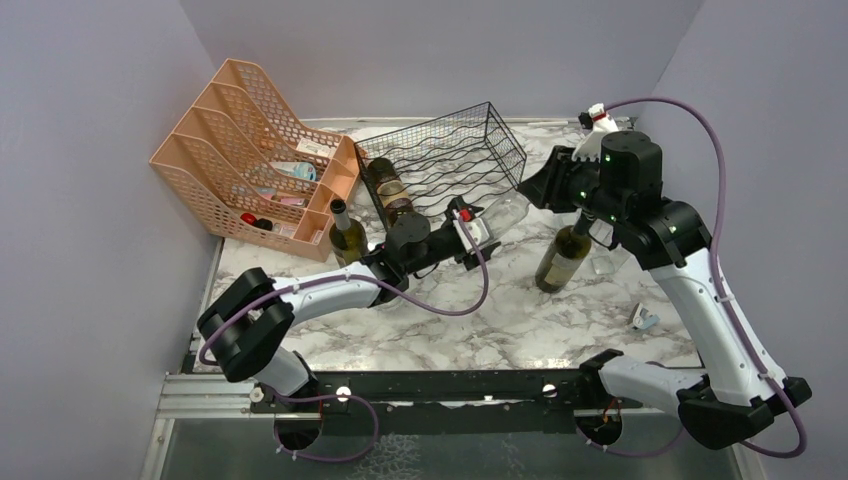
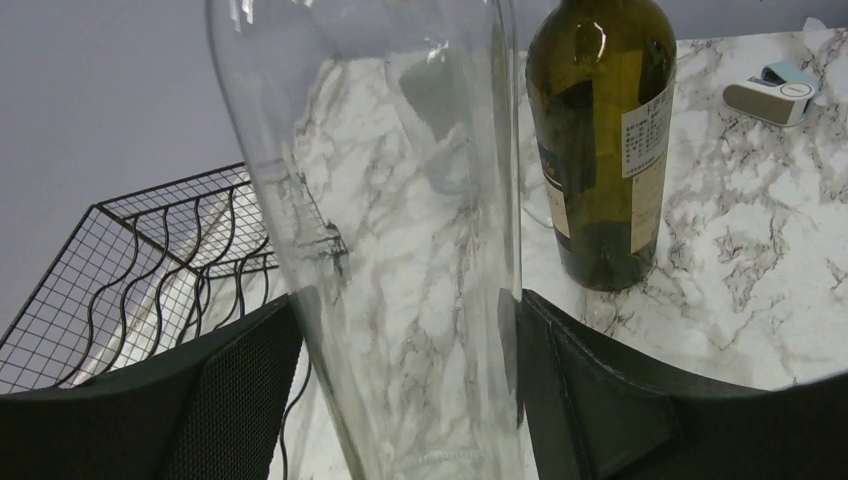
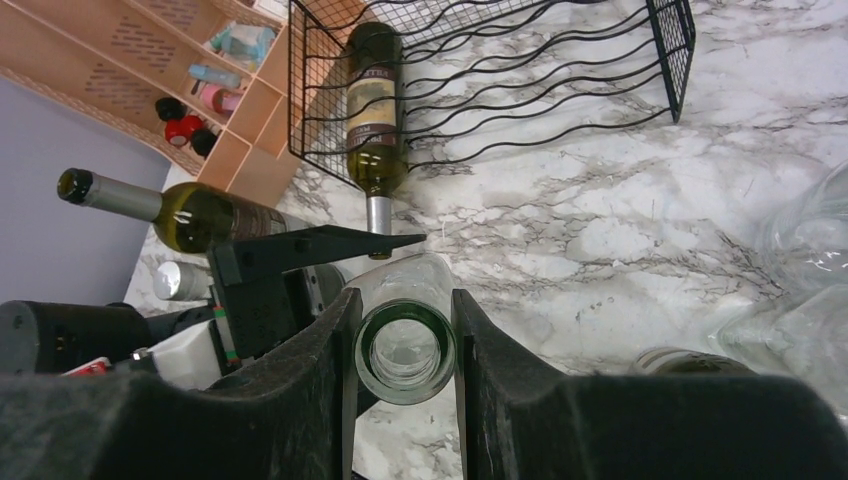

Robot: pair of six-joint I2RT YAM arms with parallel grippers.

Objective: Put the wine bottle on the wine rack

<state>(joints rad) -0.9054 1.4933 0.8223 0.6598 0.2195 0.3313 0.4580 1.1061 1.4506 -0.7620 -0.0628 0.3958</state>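
Note:
A clear glass wine bottle (image 1: 508, 210) is tilted between both grippers, just in front of the black wire wine rack (image 1: 450, 150). My left gripper (image 2: 405, 350) is closing on its wide body (image 2: 400, 200), a finger at each side. My right gripper (image 3: 405, 340) is shut on the open neck (image 3: 405, 352), and the left gripper (image 3: 290, 270) shows just beyond it. A dark labelled bottle (image 3: 375, 110) lies in the rack's left bay (image 3: 480, 90).
A green bottle (image 1: 562, 258) stands upright on the marble under the right arm. Another bottle (image 1: 347, 235) stands beside the peach mesh organizer (image 1: 250, 150). More clear glassware (image 3: 800, 260) sits to the right, and a small white-blue device (image 1: 643, 318) lies near the right arm.

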